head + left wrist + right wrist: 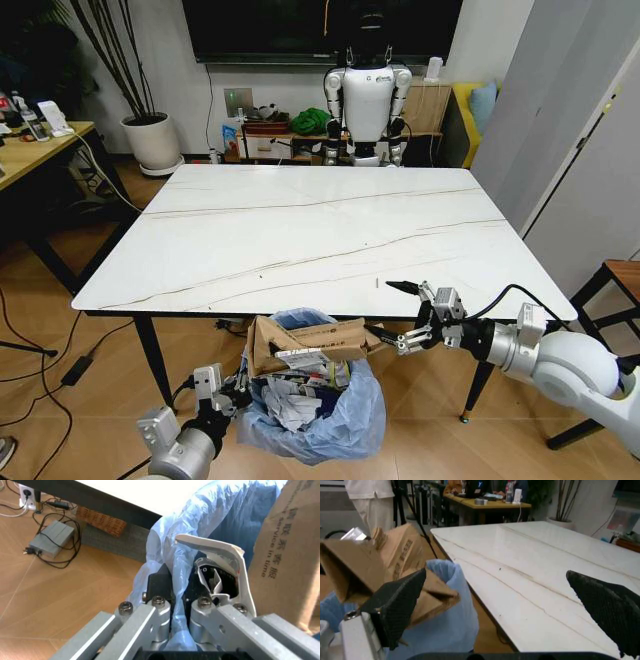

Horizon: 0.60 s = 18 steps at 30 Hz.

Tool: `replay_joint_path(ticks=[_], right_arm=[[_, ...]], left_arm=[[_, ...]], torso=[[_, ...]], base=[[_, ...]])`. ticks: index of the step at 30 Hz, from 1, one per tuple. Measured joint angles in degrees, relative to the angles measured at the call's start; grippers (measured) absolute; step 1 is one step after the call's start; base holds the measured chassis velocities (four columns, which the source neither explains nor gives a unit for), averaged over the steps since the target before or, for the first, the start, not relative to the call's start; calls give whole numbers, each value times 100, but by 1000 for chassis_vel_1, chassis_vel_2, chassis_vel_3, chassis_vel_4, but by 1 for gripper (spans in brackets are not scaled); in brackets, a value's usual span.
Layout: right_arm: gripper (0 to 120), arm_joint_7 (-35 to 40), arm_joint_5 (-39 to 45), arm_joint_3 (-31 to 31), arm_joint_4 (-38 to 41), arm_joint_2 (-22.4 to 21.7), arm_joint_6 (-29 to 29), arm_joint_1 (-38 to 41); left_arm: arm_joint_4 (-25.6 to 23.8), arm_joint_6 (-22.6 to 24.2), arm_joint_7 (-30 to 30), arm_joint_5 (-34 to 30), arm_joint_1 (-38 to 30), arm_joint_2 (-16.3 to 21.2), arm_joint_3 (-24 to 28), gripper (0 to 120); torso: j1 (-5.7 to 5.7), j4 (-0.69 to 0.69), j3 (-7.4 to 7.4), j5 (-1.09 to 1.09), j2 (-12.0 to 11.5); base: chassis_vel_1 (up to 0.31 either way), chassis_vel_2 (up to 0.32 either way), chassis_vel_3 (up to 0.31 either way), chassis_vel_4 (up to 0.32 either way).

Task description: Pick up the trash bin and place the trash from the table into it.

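While my left gripper (175,592) is pinching the bin's blue bag (345,415), my spread right gripper (400,315) is risking nudging the brown paper bag (305,340) out

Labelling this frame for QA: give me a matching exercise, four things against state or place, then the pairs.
Things
1. crumpled brown paper bag
2. left gripper
3. right gripper
4. white marble-look table

States
A. open, at the table's near edge beside the bag
B. sticking out of the top of the blue-lined trash bin
C. shut on the bin's plastic liner
D. top bare of litter

Pairs: 1-B, 2-C, 3-A, 4-D
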Motion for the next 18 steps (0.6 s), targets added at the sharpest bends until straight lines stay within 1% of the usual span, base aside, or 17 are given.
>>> replay_joint_path(ticks=[3, 5, 7, 8, 9, 11, 12, 13, 14, 15, 18], right_arm=[[100, 12, 105, 148, 12, -8, 0, 12], [100, 60, 227, 443, 13, -1, -4, -31], [100, 133, 335, 895, -66, 140, -24, -182], [100, 133, 335, 895, -66, 140, -24, -182], [100, 176, 366, 1130, -130, 247, -43, -293], [100, 316, 394, 1851, -360, 551, -75, -723], [100, 359, 391, 2014, -418, 630, -87, -844], [100, 515, 353, 2452, -588, 865, -117, -1214], [100, 549, 340, 2577, -633, 937, -123, -1325], [100, 549, 340, 2577, -633, 937, -123, -1325], [100, 812, 212, 3553, -789, 1616, -173, -2085]], left_arm=[[26, 0, 0, 12, 2, 1, 3, 0], [35, 0, 2, 30, 15, 9, 4, 0], [32, 0, 6, 38, 33, 12, 2, 0], [32, 0, 6, 38, 33, 12, 2, 0], [28, 0, 8, 42, 43, 13, -3, 0], [11, 0, 16, 54, 73, 15, -36, 0], [5, -1, 20, 64, 83, 15, -46, 0], [-7, -8, 36, 95, 101, 21, -65, 0], [-11, -9, 38, 100, 103, 24, -68, 0], [-11, -9, 38, 100, 103, 24, -68, 0], [-34, -19, 59, 170, 110, 28, -85, 0]], torso=[[0, 0, 0, 0, 0], [0, 1, 0, -2, 0], [0, 1, 0, -3, 0], [0, 1, 0, -3, 0], [0, 1, 0, -1, 0], [0, 2, 0, 1, 0], [0, 2, 0, -1, 0], [0, 2, 0, 1, 0], [0, 2, 0, 2, 0], [0, 2, 0, 2, 0], [0, -2, 0, 1, 0]], base=[[0, 0, 0, 0], [0, 0, 0, 0], [0, 0, 0, 0], [0, 0, 0, 0], [0, 0, 0, 0], [0, 0, 0, 0], [0, 0, 0, 0], [0, 0, 0, 0], [0, 0, 0, 0], [0, 0, 0, 0], [0, 0, 0, 0]])
